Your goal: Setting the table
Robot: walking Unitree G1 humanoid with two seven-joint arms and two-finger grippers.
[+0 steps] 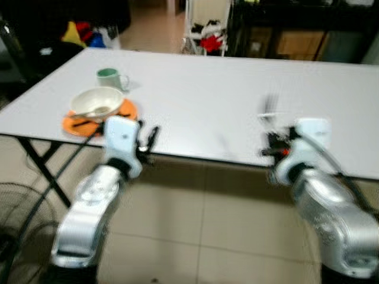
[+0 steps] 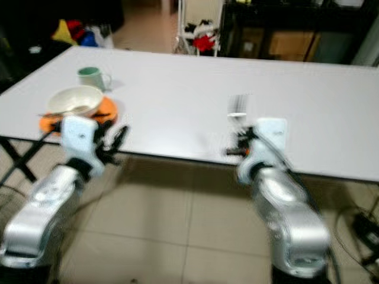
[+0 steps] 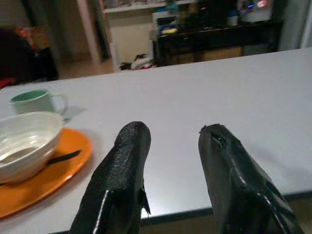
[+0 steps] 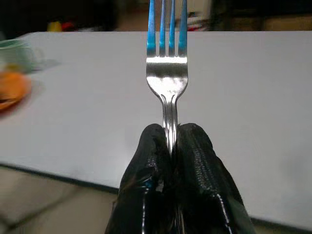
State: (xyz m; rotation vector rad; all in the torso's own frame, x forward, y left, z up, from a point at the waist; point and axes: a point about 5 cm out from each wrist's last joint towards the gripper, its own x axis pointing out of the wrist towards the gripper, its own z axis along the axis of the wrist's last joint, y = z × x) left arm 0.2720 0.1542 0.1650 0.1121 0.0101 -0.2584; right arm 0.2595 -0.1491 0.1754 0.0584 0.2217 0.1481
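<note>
No writing, label, brand, number or sign can be read anywhere in these pictures. The green mug point(image 1: 111, 78), the white bowl point(image 1: 96, 102), the orange plate point(image 1: 123, 111) under that bowl and the fork point(image 4: 167, 73) all show plain surfaces. The things on the dark shelf point(image 3: 214, 34) beyond the table point(image 1: 237, 89) are too blurred to read.

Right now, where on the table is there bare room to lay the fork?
Bare tabletop runs from the orange plate rightward to the far edge. It is crowded at the left corner: bowl on that plate, green mug behind. The right end effector grips the fork.
</note>
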